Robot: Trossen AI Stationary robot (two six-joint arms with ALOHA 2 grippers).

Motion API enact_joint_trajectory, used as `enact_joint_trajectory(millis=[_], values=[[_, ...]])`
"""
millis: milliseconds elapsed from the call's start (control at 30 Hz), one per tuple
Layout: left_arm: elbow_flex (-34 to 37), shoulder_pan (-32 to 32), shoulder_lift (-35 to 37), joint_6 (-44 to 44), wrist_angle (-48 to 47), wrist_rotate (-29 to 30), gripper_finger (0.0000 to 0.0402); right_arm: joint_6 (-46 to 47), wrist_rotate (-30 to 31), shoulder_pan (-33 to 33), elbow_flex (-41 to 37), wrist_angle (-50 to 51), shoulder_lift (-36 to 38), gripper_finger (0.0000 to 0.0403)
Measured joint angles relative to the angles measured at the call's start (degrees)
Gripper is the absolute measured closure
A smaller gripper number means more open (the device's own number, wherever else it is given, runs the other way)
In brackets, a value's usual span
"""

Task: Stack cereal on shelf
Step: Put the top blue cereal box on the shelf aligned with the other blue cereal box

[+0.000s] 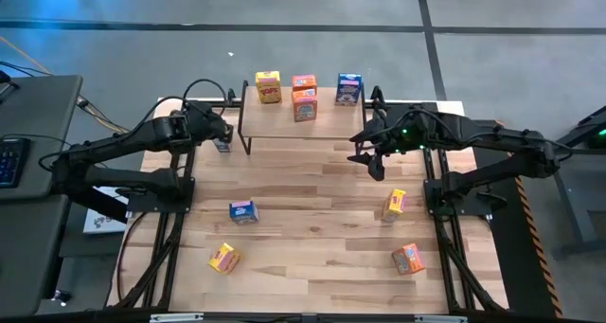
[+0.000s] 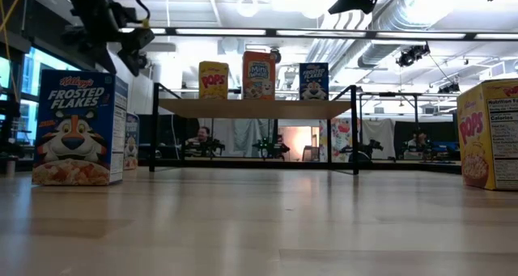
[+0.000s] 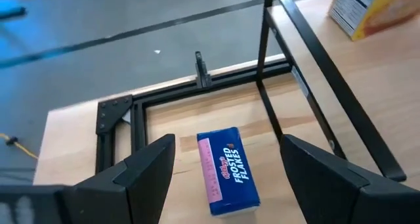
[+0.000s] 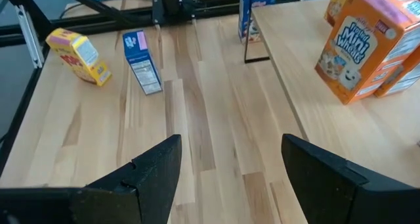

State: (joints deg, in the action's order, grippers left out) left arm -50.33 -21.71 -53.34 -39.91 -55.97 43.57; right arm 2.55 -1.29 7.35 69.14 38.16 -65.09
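The shelf [image 1: 275, 122] stands at the table's far middle. It carries a yellow box [image 1: 268, 86], two orange boxes [image 1: 304, 94] and a blue box [image 1: 348, 89]. My left gripper [image 1: 223, 134] is open and hovers over a blue cereal box [image 3: 226, 171] that rests on the table by the shelf's left legs. Its fingers hang well above the box without touching it. My right gripper [image 1: 373, 160] is open too, raised above bare table just right of the shelf, holding nothing. Another blue box [image 1: 243, 211], two yellow boxes [image 1: 224, 258] [image 1: 395, 205] and an orange box [image 1: 408, 259] rest on the table nearer me.
The shelf's thin black legs [image 3: 275, 73] stand close beside the left gripper's blue box. A black frame [image 3: 131, 112] runs along the table's far left edge. Bare wood [image 1: 312, 195] lies between the shelf and the loose boxes. In the low view a large blue box [image 2: 77, 130] stands near the front.
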Motion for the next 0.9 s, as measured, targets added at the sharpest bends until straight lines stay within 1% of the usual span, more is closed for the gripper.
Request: enact_joint_trajectory(millis=[100,333,600,733,833,900], values=[[0.0,-0.1,0.0,1.5,0.9,-0.3,0.0133,0.0,0.0,0.0,0.0,-0.2,-0.2,0.0147],[0.0,-2.8,-0.3,1.6,1.1,-2.0,0.0133,0.0,0.0,0.0,0.0,-0.2,-0.2,0.0147],[0.0,-9.3,-0.8,2.7,0.9,-10.2,0.0112,-1.5,0.0,0.0,0.0,-0.1,-0.2,0.0147],[0.0,-10.7,-0.8,2.5,0.9,-13.1,0.0100,-1.5,0.0,0.0,0.0,-0.1,-0.2,0.0147],[0.4,-11.2,-0.7,2.4,0.9,-13.4,0.0096,-1.5,0.0,0.0,0.0,-0.1,-0.2,0.0147],[1.9,-11.3,-0.7,1.2,1.0,-13.4,0.0096,-1.5,0.0,0.0,0.0,-0.1,-0.2,0.0147]])
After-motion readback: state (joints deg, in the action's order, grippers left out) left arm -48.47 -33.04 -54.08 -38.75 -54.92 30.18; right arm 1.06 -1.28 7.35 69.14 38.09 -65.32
